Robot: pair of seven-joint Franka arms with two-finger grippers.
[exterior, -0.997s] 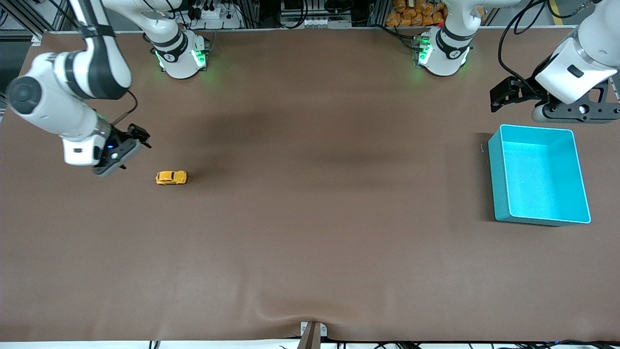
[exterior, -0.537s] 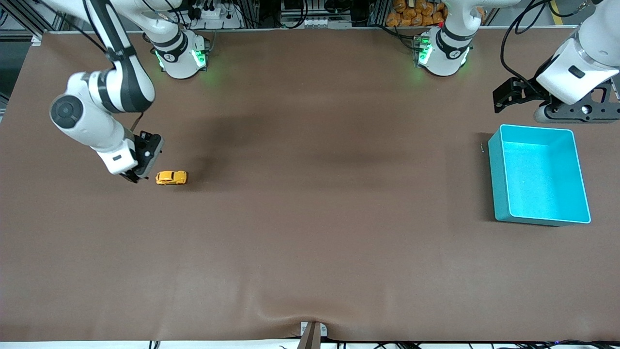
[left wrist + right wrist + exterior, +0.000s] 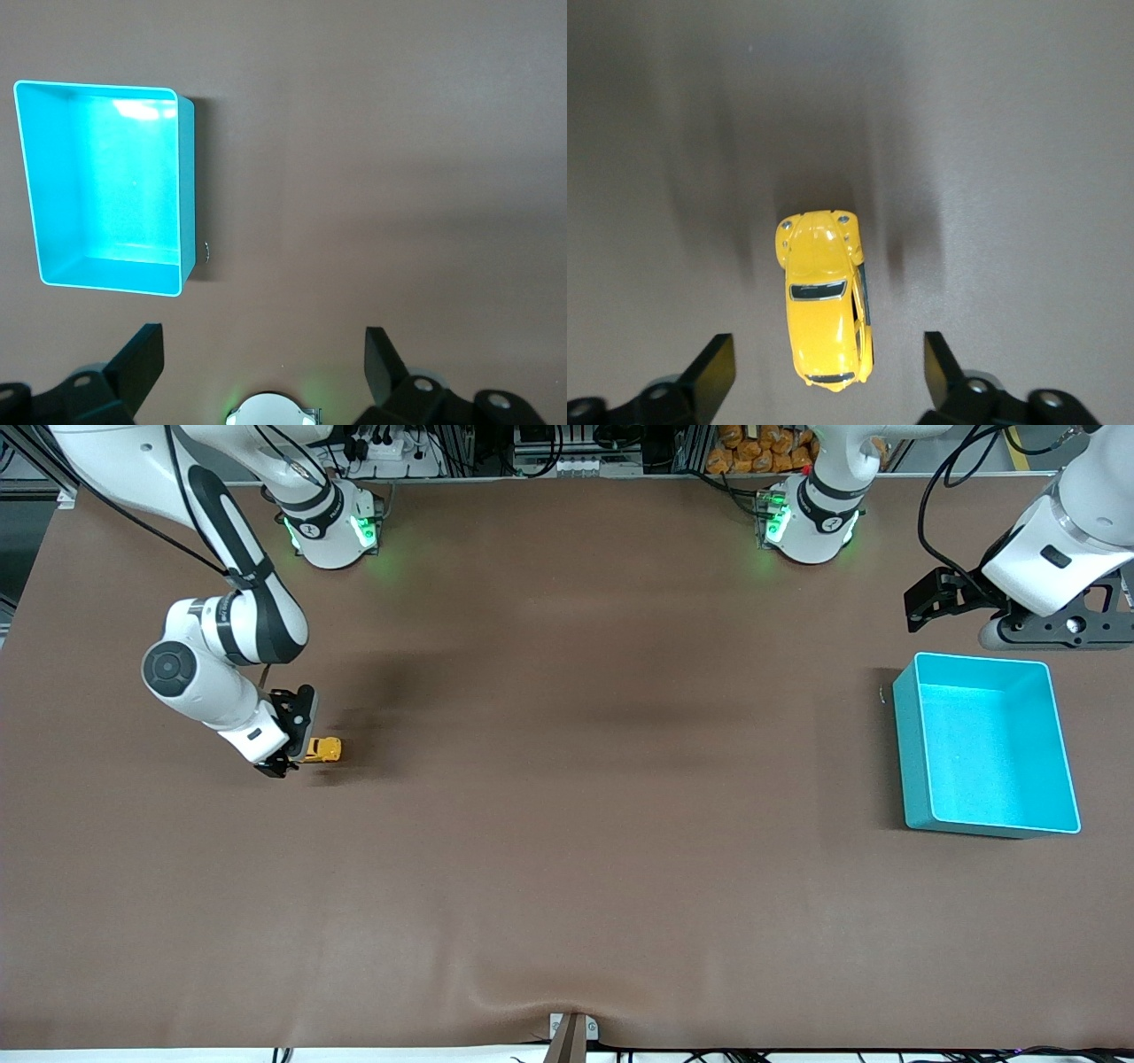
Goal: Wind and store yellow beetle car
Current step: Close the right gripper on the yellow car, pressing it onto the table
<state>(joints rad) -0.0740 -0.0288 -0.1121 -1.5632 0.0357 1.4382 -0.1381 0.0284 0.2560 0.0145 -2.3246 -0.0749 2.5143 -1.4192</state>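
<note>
yellow beetle car (image 3: 324,750) on the desk toward the right arm's end, right gripper (image 3: 292,748) over its tail with jaws spread, left gripper (image 3: 264,365) waiting spread beside the teal bin (image 3: 912,771)

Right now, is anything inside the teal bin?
Nothing shows in the bin: front and left wrist views show only its bare teal floor and walls. The car sits on the table under the open right gripper. The open left gripper waits beside the bin.
</note>
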